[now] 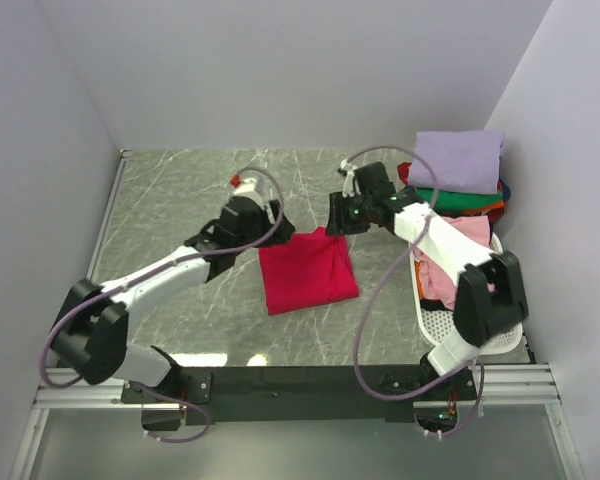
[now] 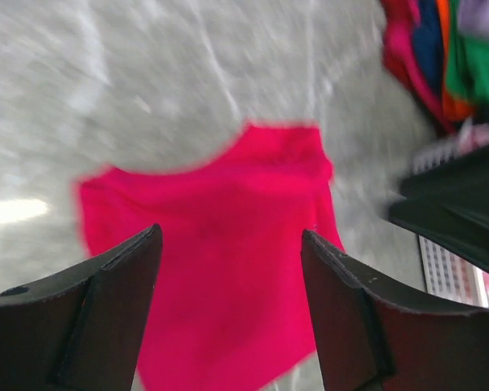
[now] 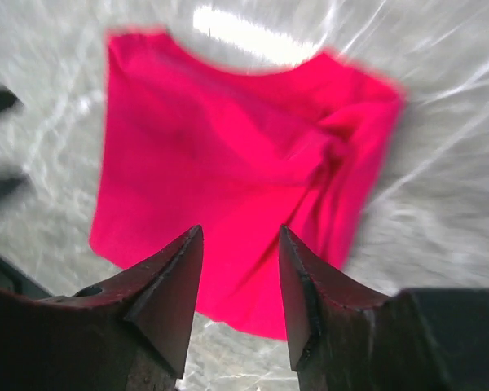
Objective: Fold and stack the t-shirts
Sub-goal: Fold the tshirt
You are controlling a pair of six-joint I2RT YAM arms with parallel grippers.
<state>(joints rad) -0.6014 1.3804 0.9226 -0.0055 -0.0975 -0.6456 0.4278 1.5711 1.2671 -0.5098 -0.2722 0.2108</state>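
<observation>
Looking at one crimson-red cloth t-shirt (image 1: pixel 307 270), folded flat at centre frame on the grey marbled table (image 1: pixel 170 190). Hovering near its upper edge with two black grippers, left gripper (image 2: pixel 230 236) and right gripper (image 3: pixel 240 232), both with fingers apart, clamping nothing. Spotting one stack at upper right, with a lavender cloth t-shirt (image 1: pixel 458 158) over a green cloth t-shirt (image 1: pixel 450 197). Finding one pink cloth t-shirt (image 1: pixel 448 262) in the one white perforated plastic basket (image 1: pixel 450 325) at right.

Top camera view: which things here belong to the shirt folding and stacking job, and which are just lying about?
Part of the job:
- red t-shirt, folded on the table
- lavender t-shirt on green t-shirt, stacked far right
- pink t-shirt in the basket
- left pincer and right pincer, both open above the red one

Just there:
- white basket
- table
</observation>
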